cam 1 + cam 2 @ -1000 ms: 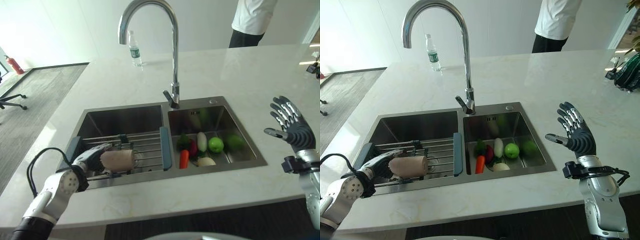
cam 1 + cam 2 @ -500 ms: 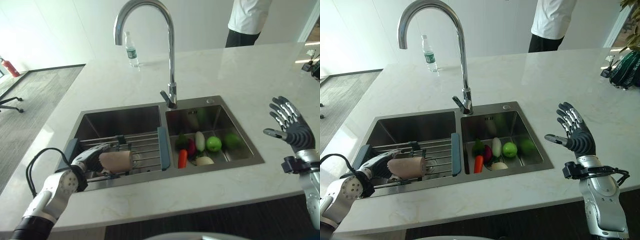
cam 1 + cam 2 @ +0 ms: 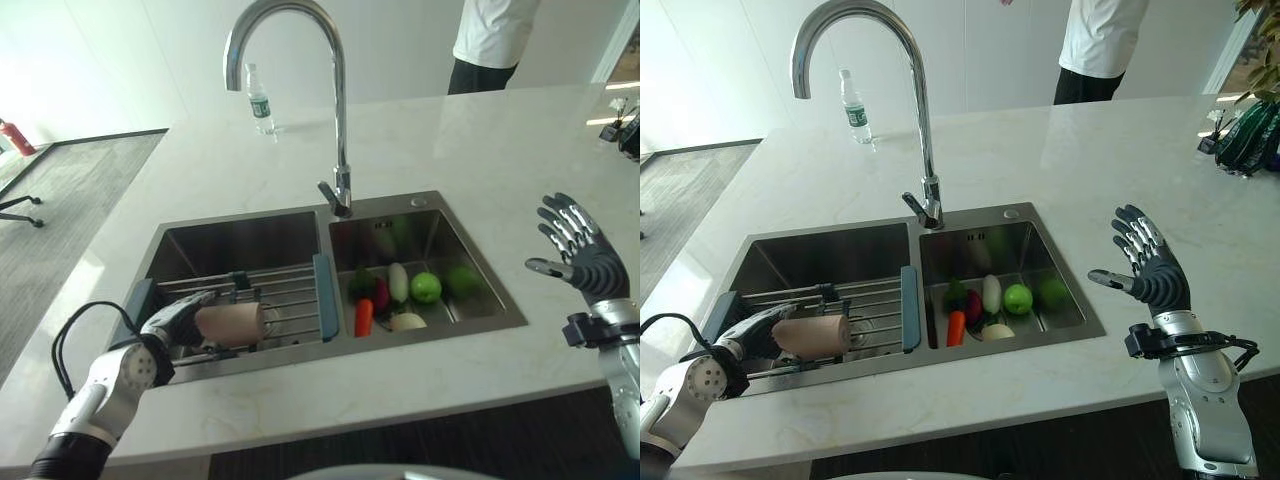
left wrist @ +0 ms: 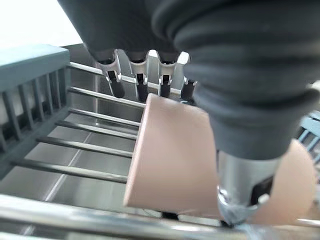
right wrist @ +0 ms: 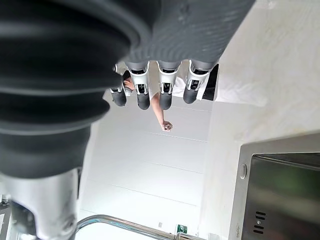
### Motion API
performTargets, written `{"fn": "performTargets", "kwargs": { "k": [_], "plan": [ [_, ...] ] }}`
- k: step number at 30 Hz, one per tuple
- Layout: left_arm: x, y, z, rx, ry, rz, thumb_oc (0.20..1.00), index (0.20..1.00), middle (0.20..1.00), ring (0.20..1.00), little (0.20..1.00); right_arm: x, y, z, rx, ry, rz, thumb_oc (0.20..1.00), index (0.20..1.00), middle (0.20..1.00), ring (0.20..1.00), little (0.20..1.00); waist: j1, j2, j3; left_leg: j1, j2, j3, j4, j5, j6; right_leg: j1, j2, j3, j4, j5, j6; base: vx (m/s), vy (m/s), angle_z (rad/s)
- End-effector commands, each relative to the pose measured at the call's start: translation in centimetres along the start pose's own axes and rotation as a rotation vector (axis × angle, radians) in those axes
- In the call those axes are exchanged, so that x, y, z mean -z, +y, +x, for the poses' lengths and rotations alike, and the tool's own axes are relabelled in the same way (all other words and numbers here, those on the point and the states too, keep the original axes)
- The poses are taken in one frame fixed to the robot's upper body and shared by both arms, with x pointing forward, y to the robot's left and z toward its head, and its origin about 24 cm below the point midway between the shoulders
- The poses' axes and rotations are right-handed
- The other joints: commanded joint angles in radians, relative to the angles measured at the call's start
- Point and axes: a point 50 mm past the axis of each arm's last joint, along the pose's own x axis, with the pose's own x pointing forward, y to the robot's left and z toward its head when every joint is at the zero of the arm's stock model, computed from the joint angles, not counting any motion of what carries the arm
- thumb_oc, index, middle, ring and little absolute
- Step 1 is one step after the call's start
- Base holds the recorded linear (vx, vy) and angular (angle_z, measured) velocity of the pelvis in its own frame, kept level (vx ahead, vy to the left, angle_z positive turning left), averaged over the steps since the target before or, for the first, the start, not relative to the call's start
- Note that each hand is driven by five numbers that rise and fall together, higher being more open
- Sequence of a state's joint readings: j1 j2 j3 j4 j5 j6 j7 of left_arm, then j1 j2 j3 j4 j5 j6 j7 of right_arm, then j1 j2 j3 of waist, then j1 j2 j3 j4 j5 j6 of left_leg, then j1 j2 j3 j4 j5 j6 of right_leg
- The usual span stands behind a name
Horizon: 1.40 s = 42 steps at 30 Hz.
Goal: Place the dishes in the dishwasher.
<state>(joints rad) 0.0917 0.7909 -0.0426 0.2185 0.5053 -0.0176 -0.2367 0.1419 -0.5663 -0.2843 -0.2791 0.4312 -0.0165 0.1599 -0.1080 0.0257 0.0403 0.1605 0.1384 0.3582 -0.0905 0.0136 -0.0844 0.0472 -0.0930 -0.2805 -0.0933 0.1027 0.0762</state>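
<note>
A pale pink, smooth cylindrical cup (image 3: 232,324) lies on its side at the lower left of the frame, resting on the steel-barred drying rack with dark blue-grey end pieces (image 3: 285,296) that spans the left basin of the stainless steel double sink (image 3: 240,240). The left hand (image 3: 178,320) is open at the cup: in the left wrist view its fingers (image 4: 139,85) reach straight past the far side of the cup (image 4: 175,160) while the thumb is over the near side, so the cup is between them but not gripped, on the rack bars (image 4: 90,150).

In the right basin, at the centre of the frame, lies a cluster of vegetables and fruit: an orange carrot (image 3: 364,317), a white elongated radish (image 3: 398,282), a bright green apple (image 3: 426,288), a dark red piece (image 3: 381,295) and a pale round onion (image 3: 408,322), all close together.

A tall curved chrome tap (image 3: 335,110) rises behind the divider between the basins. The sink is set in a white marble-look worktop (image 3: 480,150). A clear plastic water bottle (image 3: 259,98) stands upright at the upper left of the worktop, well apart from the sink.

The right hand (image 3: 583,258) is raised at the right edge of the frame above the worktop, its fingers straight and spread, holding nothing.

A person in a white top and dark trousers (image 3: 490,45) stands at the upper right, beyond the worktop.
</note>
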Motion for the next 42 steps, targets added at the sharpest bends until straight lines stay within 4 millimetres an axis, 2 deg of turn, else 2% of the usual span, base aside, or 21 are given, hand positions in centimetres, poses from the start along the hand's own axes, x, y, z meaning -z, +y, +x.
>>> {"fn": "performTargets", "kwargs": {
  "k": [1,20,21,22,23,28,37,42],
  "plan": [
    [-0.4,3.0,0.8,-0.088,-0.001,0.074,1.0,1.0,1.0,1.0,1.0,-3.1,-0.7,1.3,0.007,-0.164,-0.059,1.0,1.0,1.0,1.0,1.0,-0.011,-0.003,0.018,-0.007,0.055,-0.005,0.003,-0.021,-0.034,0.086,-0.077,-0.009,0.006,-0.107,0.106,0.0,0.0,0.0],
    [0.4,1.8,1.6,-0.044,0.056,0.067,1.0,1.0,1.0,1.0,1.0,-3.2,-1.0,1.4,-0.015,-0.159,-0.068,1.0,1.0,1.0,1.0,1.0,-0.032,-0.004,0.015,-0.001,0.058,0.017,0.003,-0.021,-0.033,0.081,-0.075,0.006,0.006,-0.105,0.106,0.0,0.0,-0.02],
    [0.5,1.7,1.6,-0.039,0.063,0.073,0.862,0.862,0.862,0.862,0.862,-3.2,-1.0,1.4,-0.016,-0.159,-0.069,1.0,1.0,1.0,1.0,1.0,-0.032,-0.004,0.016,-0.001,0.059,0.017,0.003,-0.021,-0.034,0.081,-0.074,0.006,0.006,-0.106,0.106,0.0,0.0,0.0],
    [0.6,1.6,1.7,-0.036,0.074,0.081,0.432,0.432,0.432,0.432,0.432,-3.2,-0.9,1.5,-0.017,-0.159,-0.068,1.0,1.0,1.0,1.0,1.0,-0.034,-0.004,0.015,-0.001,0.058,0.017,0.003,-0.021,-0.034,0.081,-0.074,0.007,0.006,-0.105,0.106,0.0,0.0,0.0],
    [0.9,1.5,1.7,-0.027,0.096,0.09,0.2,0.2,0.2,0.2,0.2,-3.3,-1.0,1.5,-0.018,-0.159,-0.068,1.0,1.0,1.0,1.0,1.0,-0.033,-0.004,0.014,-0.001,0.058,0.018,0.003,-0.02,-0.033,0.081,-0.074,0.006,0.006,-0.106,0.106,0.0,0.0,0.0],
    [1.3,0.8,1.7,0.017,0.127,0.127,0.2,0.2,0.2,0.2,0.2,-3.4,-0.9,1.7,-0.016,-0.158,-0.068,1.0,1.0,1.0,1.0,1.0,-0.031,-0.003,0.015,-0.001,0.058,0.013,0.003,-0.02,-0.033,0.081,-0.074,0.007,0.006,-0.105,0.107,0.0,0.0,0.0],
    [0.8,3.2,1.1,-0.17,0.024,0.142,0.2,0.2,0.2,0.2,0.2,-3.0,-1.1,1.3,-0.011,-0.157,-0.065,1.0,1.0,1.0,1.0,1.0,-0.029,-0.001,0.013,-0.003,0.057,0.012,0.003,-0.021,-0.036,0.082,-0.076,0.006,0.006,-0.104,0.111,0.0,0.0,0.0],
    [0.7,5.5,0.0,-0.328,-0.049,0.051,0.2,0.2,0.2,0.2,0.2,-2.7,-1.2,1.0,0.004,-0.16,-0.061,1.0,1.0,1.0,1.0,1.0,-0.022,-0.003,0.013,-0.004,0.055,0.008,0.003,-0.021,-0.036,0.084,-0.078,0.003,0.006,-0.104,0.11,0.0,0.0,0.0]
  ]
}}
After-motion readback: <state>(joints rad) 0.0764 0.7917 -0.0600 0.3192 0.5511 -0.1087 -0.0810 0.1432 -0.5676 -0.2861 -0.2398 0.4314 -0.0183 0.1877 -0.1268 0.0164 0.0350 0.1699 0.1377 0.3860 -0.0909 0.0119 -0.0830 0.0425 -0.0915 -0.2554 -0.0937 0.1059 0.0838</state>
